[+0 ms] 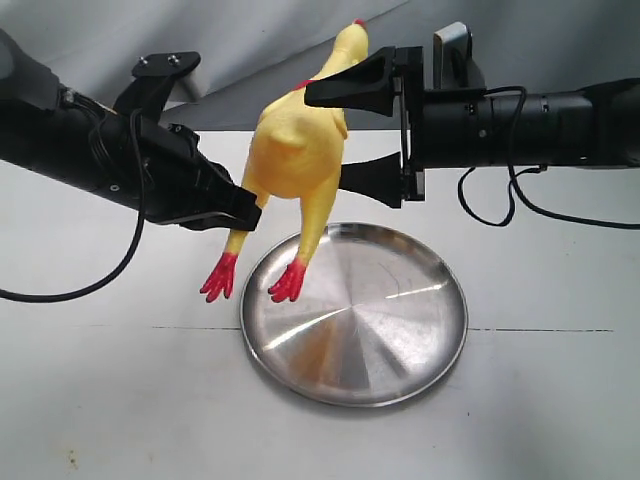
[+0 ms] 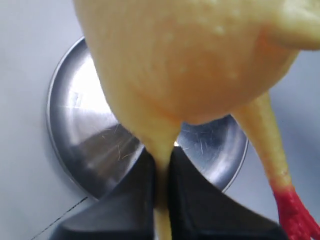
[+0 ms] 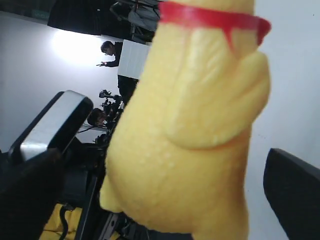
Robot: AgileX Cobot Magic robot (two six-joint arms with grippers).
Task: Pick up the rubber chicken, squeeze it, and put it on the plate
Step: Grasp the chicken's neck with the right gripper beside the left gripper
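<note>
Rubber chicken (image 1: 295,150) held aloft, long axis near upright, head up, one foot over left rim of plate (image 1: 400,335). L pincer (image 1: 248,208) clamped on a leg. R pincer (image 1: 335,135) wide open, jaws straddling body and neck, so best placed for the squeeze.

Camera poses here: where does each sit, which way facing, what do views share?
Exterior: off the arms, raised, looking down at the rubber chicken held above the plate; left gripper, right gripper and both arms show.
Left wrist: on the left arm, looking along its shut fingers to chicken belly and plate.
Right wrist: on the right arm, facing the chicken's collar; open fingers at both edges.
Shared: all see the chicken; exterior and left wrist also the plate.
</note>
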